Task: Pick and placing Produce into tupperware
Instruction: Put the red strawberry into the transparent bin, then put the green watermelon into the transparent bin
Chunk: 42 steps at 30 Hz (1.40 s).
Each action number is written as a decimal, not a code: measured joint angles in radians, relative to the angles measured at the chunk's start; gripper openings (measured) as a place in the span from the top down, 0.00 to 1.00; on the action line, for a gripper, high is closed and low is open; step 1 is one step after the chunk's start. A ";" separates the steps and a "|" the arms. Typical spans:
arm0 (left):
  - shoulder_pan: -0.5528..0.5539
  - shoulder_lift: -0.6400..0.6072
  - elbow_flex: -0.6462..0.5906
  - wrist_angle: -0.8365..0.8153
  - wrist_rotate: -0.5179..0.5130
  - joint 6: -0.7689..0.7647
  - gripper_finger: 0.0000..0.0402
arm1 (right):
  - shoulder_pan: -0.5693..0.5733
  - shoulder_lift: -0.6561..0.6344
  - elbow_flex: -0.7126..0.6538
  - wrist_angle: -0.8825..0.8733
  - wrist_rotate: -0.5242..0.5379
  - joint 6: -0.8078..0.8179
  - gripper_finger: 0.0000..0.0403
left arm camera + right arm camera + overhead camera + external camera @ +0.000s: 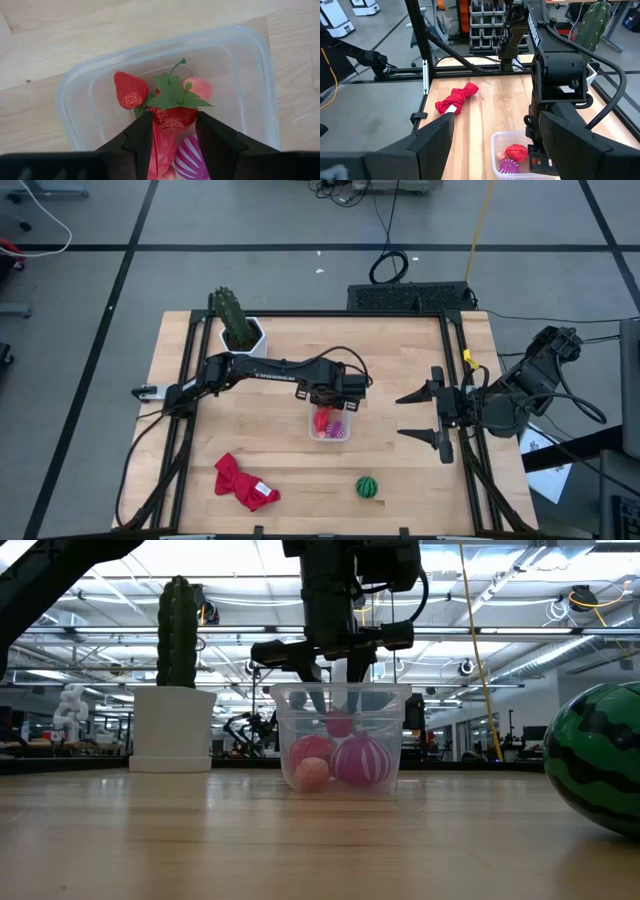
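We judge the job nearly finished. Our left gripper (172, 137) hangs in the tupperware (331, 424), jaws clenched on a red leafy-topped piece (172, 116). Inside it lie a strawberry (131, 89), a pink piece (199, 87) and the purple striped ball (186, 159). The watermelon ball (368, 487) waits near the tupperware. Our right gripper (434, 414) idles beside it, released.

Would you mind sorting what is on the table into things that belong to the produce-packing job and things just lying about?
Belongs to the job:
- tupperware
- red strawberry-like piece, held over the tub by the left gripper
- purple striped ball
- watermelon ball, outside the tub

Just lying about:
- red cloth
- cactus in its white pot
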 joint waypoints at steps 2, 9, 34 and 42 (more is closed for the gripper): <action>0.002 0.000 0.000 0.000 0.000 0.000 0.64 | 0.000 0.000 0.000 0.000 0.000 0.000 0.29; 0.002 0.014 0.001 0.005 0.026 -0.003 0.64 | 0.000 0.000 0.000 0.000 0.000 0.000 0.29; 0.010 0.023 0.001 0.023 0.051 0.013 0.58 | 0.000 0.000 0.000 0.000 0.000 -0.003 0.29; 0.010 0.023 0.001 0.023 0.051 0.004 0.40 | 0.000 0.000 0.000 0.000 -0.001 0.000 0.29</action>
